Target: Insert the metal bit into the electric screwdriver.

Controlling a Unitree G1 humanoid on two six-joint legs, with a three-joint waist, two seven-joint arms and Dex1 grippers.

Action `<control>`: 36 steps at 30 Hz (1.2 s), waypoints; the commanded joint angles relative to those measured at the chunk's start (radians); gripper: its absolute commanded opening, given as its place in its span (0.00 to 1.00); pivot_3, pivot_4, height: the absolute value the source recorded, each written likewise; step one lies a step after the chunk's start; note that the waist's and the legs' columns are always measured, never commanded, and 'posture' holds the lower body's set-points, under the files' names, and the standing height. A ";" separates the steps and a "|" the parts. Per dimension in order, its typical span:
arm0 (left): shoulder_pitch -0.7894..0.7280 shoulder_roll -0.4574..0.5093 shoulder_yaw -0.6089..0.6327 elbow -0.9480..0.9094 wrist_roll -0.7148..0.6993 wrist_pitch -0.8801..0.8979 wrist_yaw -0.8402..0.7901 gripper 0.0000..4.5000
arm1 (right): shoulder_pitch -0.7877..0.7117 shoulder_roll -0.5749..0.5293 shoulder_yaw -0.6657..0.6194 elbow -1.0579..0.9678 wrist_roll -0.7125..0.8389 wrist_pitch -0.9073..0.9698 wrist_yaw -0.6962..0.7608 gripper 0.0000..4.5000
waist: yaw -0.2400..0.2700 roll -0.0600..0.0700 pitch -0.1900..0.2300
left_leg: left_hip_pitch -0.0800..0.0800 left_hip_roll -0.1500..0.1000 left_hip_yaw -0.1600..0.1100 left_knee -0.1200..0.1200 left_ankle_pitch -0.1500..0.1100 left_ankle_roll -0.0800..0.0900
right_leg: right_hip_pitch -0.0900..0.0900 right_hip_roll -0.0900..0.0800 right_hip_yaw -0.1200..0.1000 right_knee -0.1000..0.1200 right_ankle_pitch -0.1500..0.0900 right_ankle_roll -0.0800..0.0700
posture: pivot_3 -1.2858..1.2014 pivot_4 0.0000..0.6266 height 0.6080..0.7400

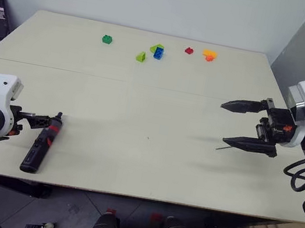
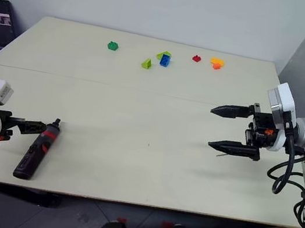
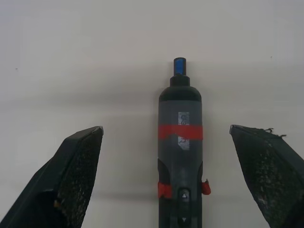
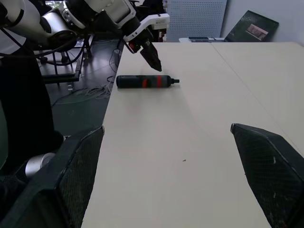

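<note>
While the screwdriver (image 1: 42, 145) lies flat on the pale table (image 1: 143, 100) near its front-left corner, narrow tip pointing away from the front edge, the left gripper (image 1: 37, 121) hangs just above the tool's tip end. The left forearm reaches in from the left edge of the table, its white wrist housing level with the tool and its black fingers (image 1: 34, 120) angled downward and forward. In the left wrist view the two fingers stand wide apart with the screwdriver (image 3: 180, 156) centred between them, touching neither; a red band and red side tabs mark its dark body, and its tip shows blue.

The right gripper (image 1: 239, 124) is held above the right side of the table, well apart from the screwdriver. Its wrist is bent so that the fingers (image 1: 242, 107) point roughly level toward the table's left side, one finger above the other, the jaws fully apart with nothing between them. The metal bit (image 1: 224, 147) shows as a thin grey sliver on the table below the lower finger, which is held well clear of it. The right wrist view looks across the table to the screwdriver (image 4: 145, 81) and the left gripper (image 4: 152, 57) over it.

Small coloured bricks (image 1: 158, 50) lie scattered along the far side of the table.
</note>
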State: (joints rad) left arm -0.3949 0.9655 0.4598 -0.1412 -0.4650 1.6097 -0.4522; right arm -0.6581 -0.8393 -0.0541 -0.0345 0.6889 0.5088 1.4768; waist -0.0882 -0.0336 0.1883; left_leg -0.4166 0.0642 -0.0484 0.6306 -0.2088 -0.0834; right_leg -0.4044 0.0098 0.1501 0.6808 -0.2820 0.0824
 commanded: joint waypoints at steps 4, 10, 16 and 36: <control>-0.106 0.039 -0.106 0.119 -0.051 0.005 0.062 0.99 | -0.039 0.017 0.013 -0.026 -0.007 -0.011 0.008 1.00 | 0.000 0.000 0.000 | 0.000 0.000 0.000 0.000 0.000 0.000 | 0.000 0.000 0.000 0.000 0.000 0.000 | 0.52 0.24 1.00; -0.201 0.065 -0.250 0.236 -0.061 0.005 0.047 0.99 | -0.040 0.024 0.024 -0.028 -0.011 -0.016 0.011 1.00 | 0.001 0.000 0.000 | -0.001 0.000 -0.001 0.000 0.000 0.000 | 0.000 0.000 -0.001 0.000 0.000 0.000 | 0.52 0.24 1.00; -0.320 0.052 -0.379 0.386 -0.029 0.005 0.029 0.99 | -0.036 0.022 0.026 -0.027 -0.014 -0.019 0.020 1.00 | 0.002 0.000 0.000 | -0.001 0.000 -0.002 0.000 0.000 0.000 | 0.000 0.001 -0.002 0.000 0.000 0.000 | 0.52 0.24 1.00; -0.543 -0.016 -0.590 0.690 0.107 -0.107 -0.094 0.99 | 0.001 0.005 0.020 -0.064 -0.008 -0.014 0.025 1.00 | 0.004 0.000 0.000 | -0.003 0.000 -0.003 0.000 0.000 0.000 | 0.000 0.001 -0.002 0.000 0.000 0.000 | 0.52 0.24 1.00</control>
State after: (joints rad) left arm -0.9192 0.9421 -0.1332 0.5517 -0.3738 1.4980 -0.5367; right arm -0.6531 -0.8163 -0.0135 -0.0661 0.6754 0.5063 1.4842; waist -0.0839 -0.0336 0.1883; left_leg -0.4194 0.0641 -0.0519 0.6302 -0.2087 -0.0834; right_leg -0.4048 0.0110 0.1475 0.6811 -0.2821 0.0824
